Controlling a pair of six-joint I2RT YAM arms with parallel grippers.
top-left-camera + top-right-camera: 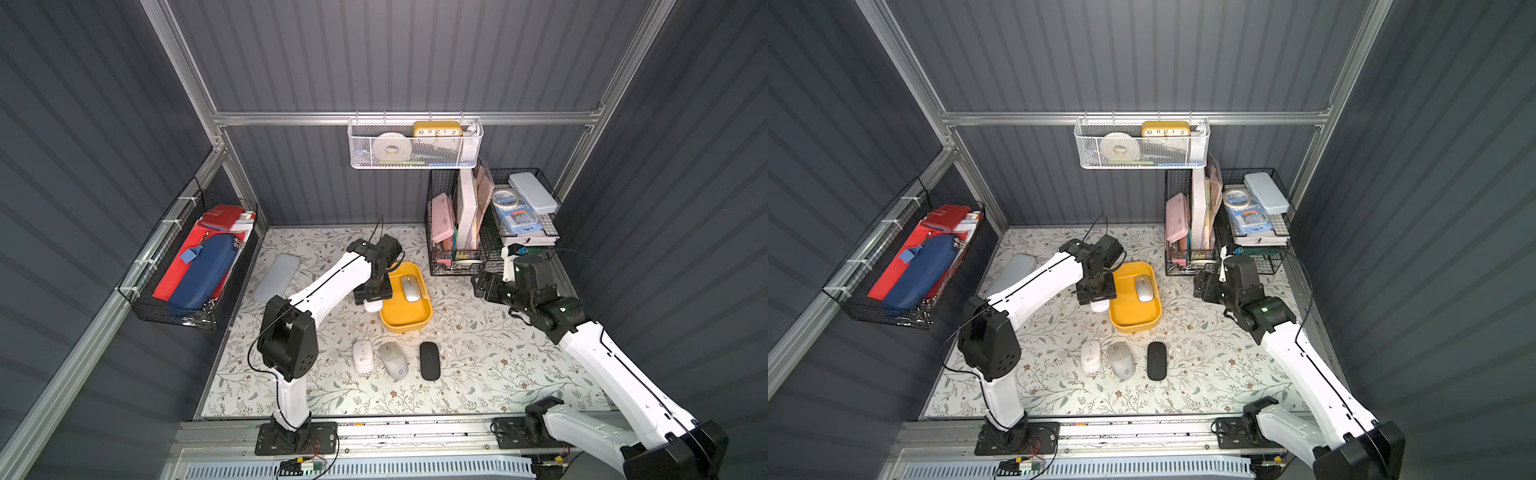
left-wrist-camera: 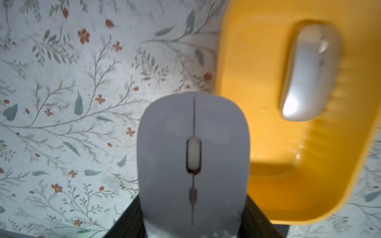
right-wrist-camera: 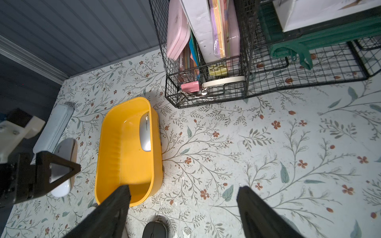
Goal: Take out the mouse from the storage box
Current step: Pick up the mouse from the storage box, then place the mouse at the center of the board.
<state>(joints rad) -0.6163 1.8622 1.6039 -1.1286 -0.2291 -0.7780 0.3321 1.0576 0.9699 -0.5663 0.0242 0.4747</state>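
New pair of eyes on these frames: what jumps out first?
The mustard-yellow storage box mid-table, with a silver mouse lying inside. Right beside it the left gripper is shut on a white mouse, outside the box. Nearer the robot's bases, a pale mouse, a grey mouse and a black mouse lie in a row.

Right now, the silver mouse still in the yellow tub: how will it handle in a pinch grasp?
The silver mouse looks rigid and glossy, so probably slippery on top; pinch its sides. Low and flat, it should slide rather than roll or tip. It lies close along one wall of the storage box, so a finger may nudge that light-looking box.
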